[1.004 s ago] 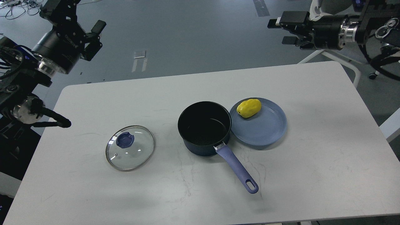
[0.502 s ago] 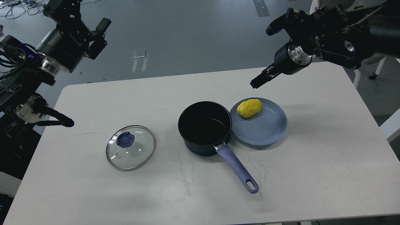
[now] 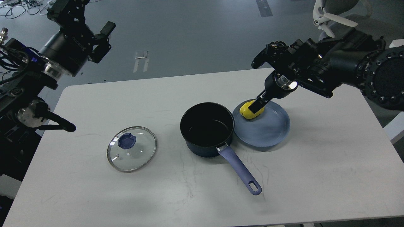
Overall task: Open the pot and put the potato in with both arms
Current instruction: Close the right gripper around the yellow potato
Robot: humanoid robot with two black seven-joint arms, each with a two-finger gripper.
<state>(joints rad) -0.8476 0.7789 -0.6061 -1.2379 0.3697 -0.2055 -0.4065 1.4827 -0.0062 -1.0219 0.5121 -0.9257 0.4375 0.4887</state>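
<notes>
On the plate (image 3: 268,132), right gripper (image 3: 256,106) touches potato (image 3: 249,112); grip indiscernible.

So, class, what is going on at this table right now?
The pot is already open and empty; its glass lid lies flat on the table to its left. The right end effector has reached the potato on the blue plate; a grip can't be confirmed. The left end effector hangs open off the table.
</notes>
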